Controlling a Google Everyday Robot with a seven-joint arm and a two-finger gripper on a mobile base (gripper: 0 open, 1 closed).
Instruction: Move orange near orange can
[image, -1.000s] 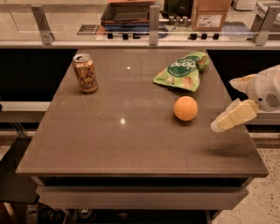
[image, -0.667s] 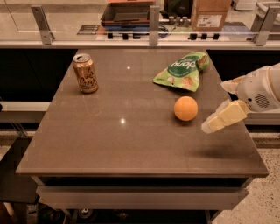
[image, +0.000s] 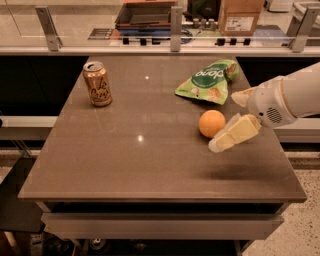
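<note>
Since the gripper (image: 227, 120) hangs just right of the orange (image: 212, 123) with its jaws spread and nothing between them, the step in hand looks to be the approach for a grasp. One pale finger (image: 232, 135) slants down past the fruit's near right side, and the other shows farther back by the wrist. Neither seems to touch the fruit. The next move calls for sliding left until the fruit sits between the jaws, closing on it, then carrying it far left and farther back to the orange can (image: 97, 83), which stands upright, well apart from the jaws. Just beyond them lies a green snack bag (image: 207, 81). The brown table (image: 125, 170) is smooth and glossy, so the fruit may roll if nudged. Behind it runs a railing (image: 175, 30), with a cardboard box (image: 239, 17) on the counter past that.
</note>
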